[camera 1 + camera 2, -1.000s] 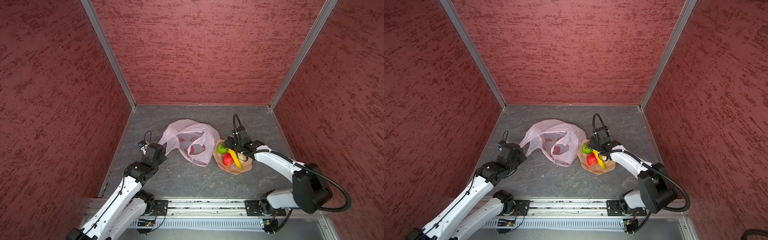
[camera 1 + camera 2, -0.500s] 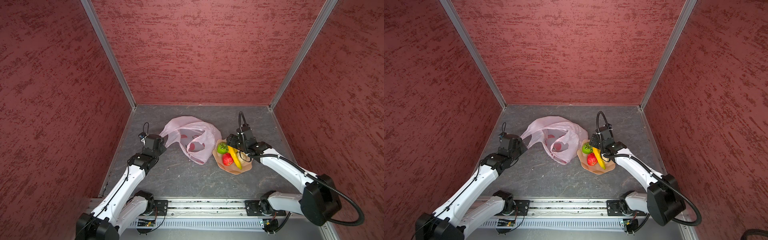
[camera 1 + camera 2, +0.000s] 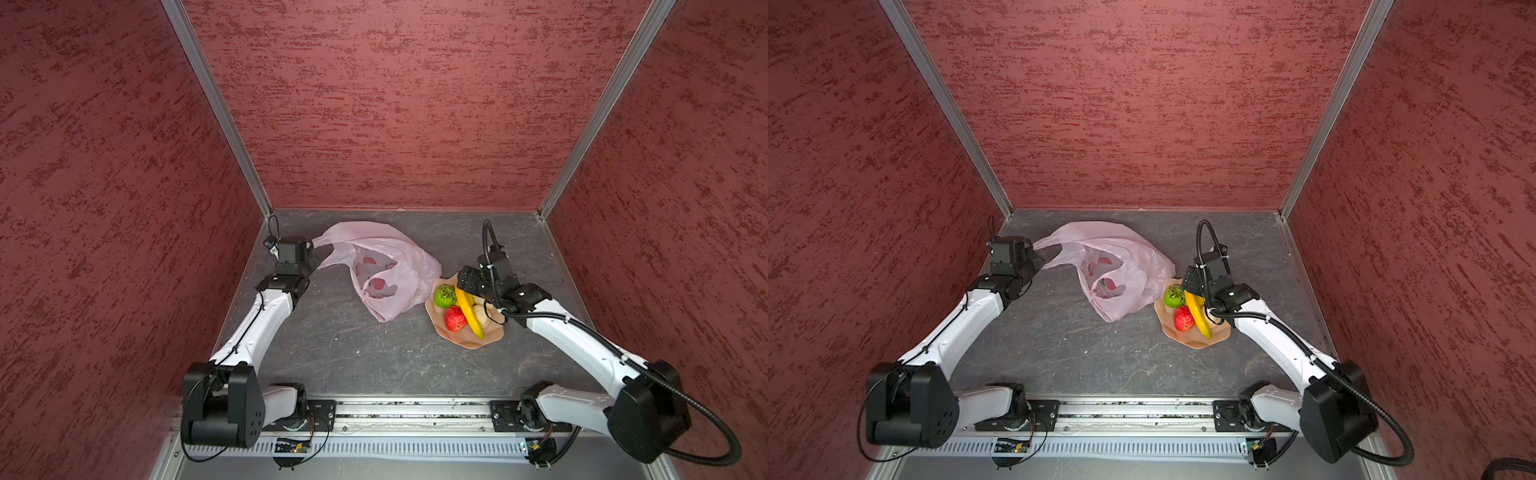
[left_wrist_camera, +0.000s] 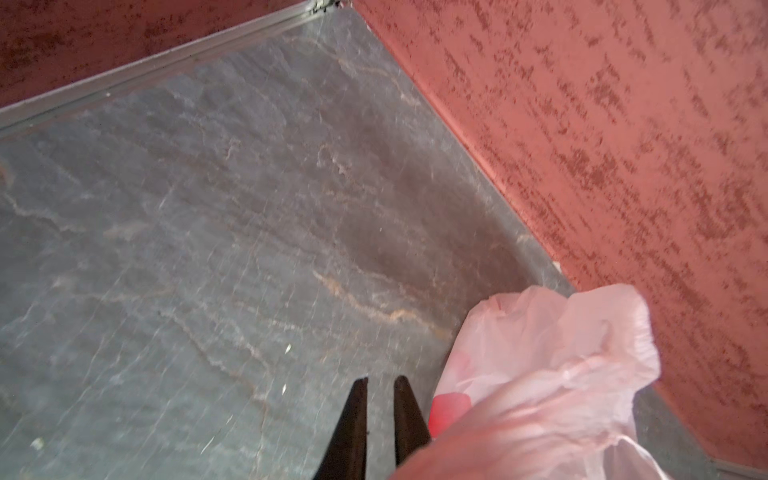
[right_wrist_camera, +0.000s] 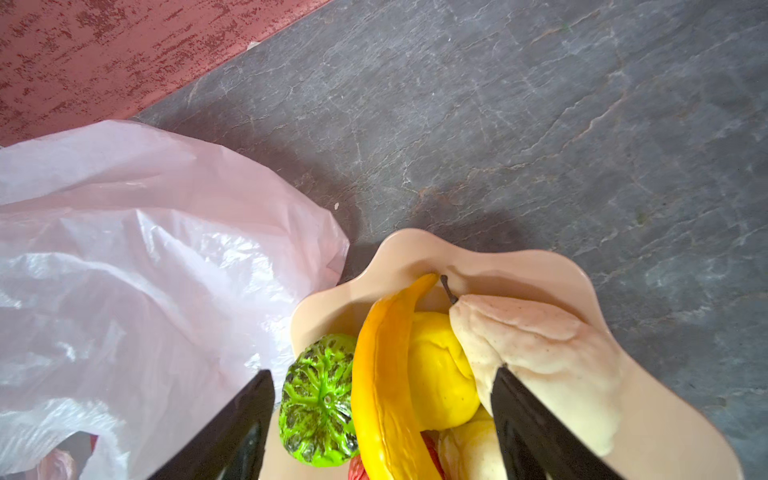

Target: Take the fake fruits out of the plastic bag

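The pink plastic bag [image 3: 390,266] [image 3: 1121,270] lies crumpled on the grey floor, with one handle pulled taut to the left. My left gripper [image 3: 315,262] [image 4: 380,380] is shut on that handle, and the bag [image 4: 561,374] drapes over one side of the fingers. The fake fruits lie in a peach bowl [image 3: 478,340] [image 5: 519,266]: a banana [image 3: 469,309] [image 5: 386,365], a green ball [image 3: 445,296] [image 5: 320,407], a red ball [image 3: 455,319], a yellow ball [image 5: 440,374] and a beige pear [image 5: 540,345]. My right gripper [image 3: 467,282] [image 5: 382,374] hangs open over them, holding nothing. Red patches show through the bag.
Red textured walls close in the floor on three sides, and the left gripper is near the back left corner [image 4: 324,6]. The bowl's rim touches the bag's right edge. The arms' base rail [image 3: 399,409] runs along the front.
My left gripper has moved back and left with the handle, stretching the bag out. My right gripper has opened wider and drawn back a little over the bowl.
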